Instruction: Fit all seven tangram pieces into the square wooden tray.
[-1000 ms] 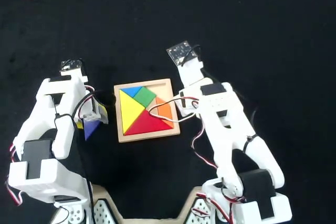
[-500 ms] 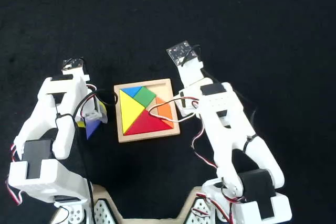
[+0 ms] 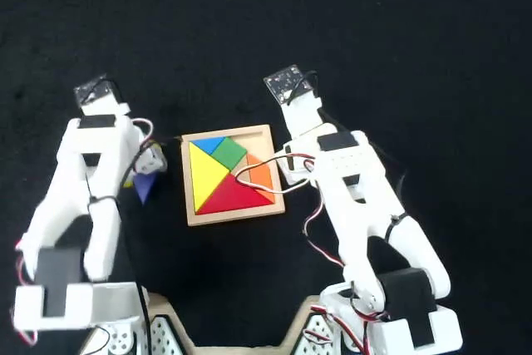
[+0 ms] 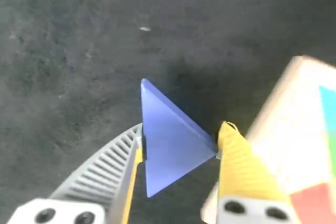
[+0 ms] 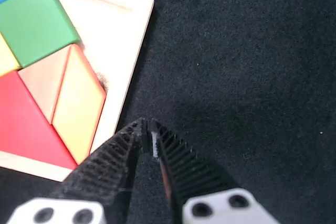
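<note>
Across the black table [image 3: 432, 56] I have 2 arms flanking the tray [image 3: 237, 216], which sits at the middle. The left arm [image 3: 83, 197] stands on one side of it. The right arm [image 3: 366, 214] stands on the other, with its wrist over the tray's right edge.

6 pieces lie flat in the tray. The 2 largest, the red triangle [image 3: 237, 197] and the yellow triangle [image 3: 205, 179], touch along 1 edge. The green square [image 3: 229, 154] and the blue triangle [image 3: 208, 144] sit at the far side. The orange parallelogram [image 5: 79, 103] and the pale triangle [image 5: 44, 80] lie side by side against the red one. Bare wood [image 5: 113, 30] shows in the tray's far right corner, next to the green square.

The left gripper [image 4: 181, 129] clamps the violet triangle [image 4: 168, 140] between its 2 fingers, just left of the tray and apart from its rim; a shadow lies on the cloth under it. I cannot tell whether it touches the cloth.

The right gripper [image 5: 148, 124] has its jaws pressed together with nothing between them, over the cloth just beside the tray's right rim.
</note>
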`<state>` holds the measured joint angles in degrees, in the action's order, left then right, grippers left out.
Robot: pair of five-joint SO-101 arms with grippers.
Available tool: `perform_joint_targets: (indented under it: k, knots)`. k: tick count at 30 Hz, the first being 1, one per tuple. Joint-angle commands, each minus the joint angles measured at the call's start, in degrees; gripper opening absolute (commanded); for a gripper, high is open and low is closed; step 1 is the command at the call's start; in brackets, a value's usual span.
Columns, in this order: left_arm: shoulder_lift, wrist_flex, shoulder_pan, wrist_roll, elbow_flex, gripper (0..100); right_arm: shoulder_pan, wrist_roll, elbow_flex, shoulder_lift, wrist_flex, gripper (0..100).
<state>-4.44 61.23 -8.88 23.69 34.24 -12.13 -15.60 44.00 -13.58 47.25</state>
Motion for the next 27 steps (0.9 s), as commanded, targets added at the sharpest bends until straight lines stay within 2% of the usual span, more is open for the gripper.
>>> perform_joint_targets:
  k: [1, 6, 9, 13, 17, 23, 27]
  knots:
    - [-11.2, 0.0, 7.4, 4.8, 0.6, 16, 2.3, -0.5, -1.4, 0.0, -0.8, 1.1]
    - [-17.8, -0.1, 18.0, 13.9, -1.1, 16, 7.6, 0.5, -3.3, 0.0, -1.0, 1.1]
    - [-17.8, -0.2, 23.8, 20.4, -3.8, 16, 12.7, 6.2, -5.1, 0.1, -1.1, 1.1]
    - [-13.9, -6.2, 29.3, 28.0, -6.5, 18, 18.7, 12.2, -6.9, 0.5, -1.1, 1.1]
    - [-4.6, -11.4, 32.5, 34.3, -11.4, 18, 19.5, 13.0, -5.7, 0.5, -3.3, 1.1]
    - [10.9, -11.8, 32.7, 37.5, -22.4, 18, 19.4, 12.9, -4.4, 0.5, -5.4, 1.1]
    - [15.8, -11.8, 32.7, 38.5, -25.5, 18, 19.4, 12.9, -4.4, 0.5, -5.4, 1.1]
